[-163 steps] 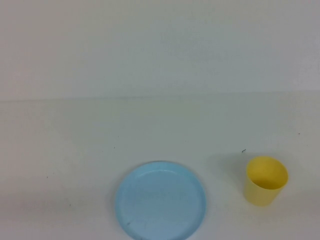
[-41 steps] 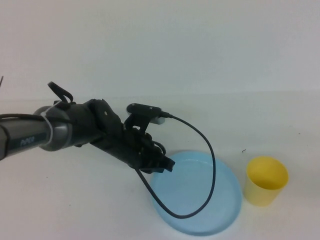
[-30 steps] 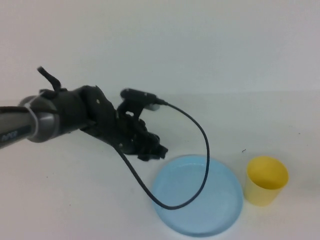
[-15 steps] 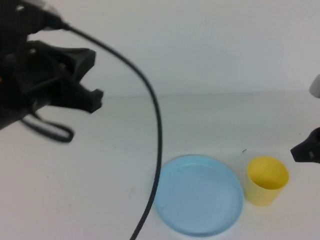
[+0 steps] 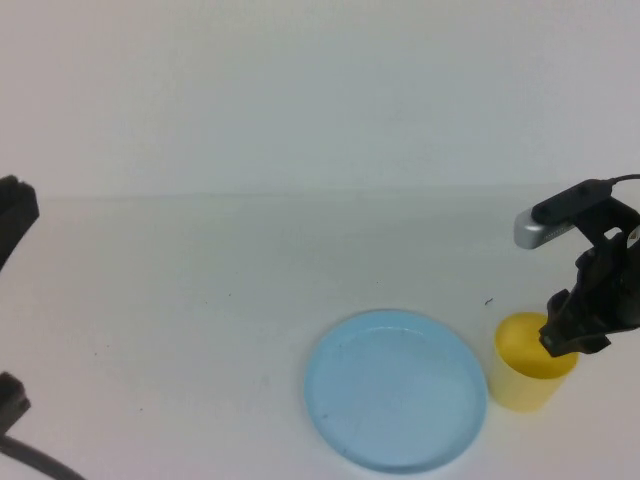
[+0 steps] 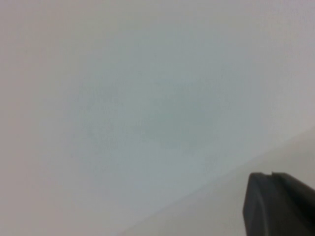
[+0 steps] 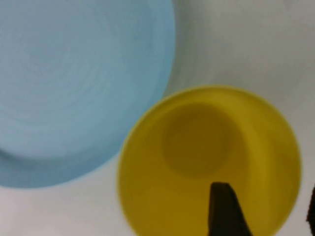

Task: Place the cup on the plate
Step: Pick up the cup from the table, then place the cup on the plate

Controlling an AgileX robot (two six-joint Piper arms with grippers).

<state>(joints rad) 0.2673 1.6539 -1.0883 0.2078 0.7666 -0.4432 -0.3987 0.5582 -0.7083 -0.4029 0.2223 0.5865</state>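
Note:
The yellow cup (image 5: 528, 378) stands upright on the white table at the front right, just right of the light blue plate (image 5: 395, 390) and almost touching its rim. My right gripper (image 5: 570, 335) is open and low over the cup's right side. In the right wrist view one finger (image 7: 224, 209) is inside the cup (image 7: 197, 152) and the other is outside its wall, with the gripper (image 7: 268, 211) astride the rim and the plate (image 7: 74, 83) beside it. My left gripper (image 5: 12, 215) is at the far left edge, raised, and looks shut and empty in its wrist view (image 6: 270, 177).
A white wall rises behind the table; their seam runs across the middle of the high view. A small dark speck (image 5: 488, 301) lies on the table behind the cup. A black cable (image 5: 30, 462) shows at the front left corner.
The left arm, which had pushed the plate to the right, has pulled back to the left edge. The right gripper has come in from the right and lowered onto the cup's rim.

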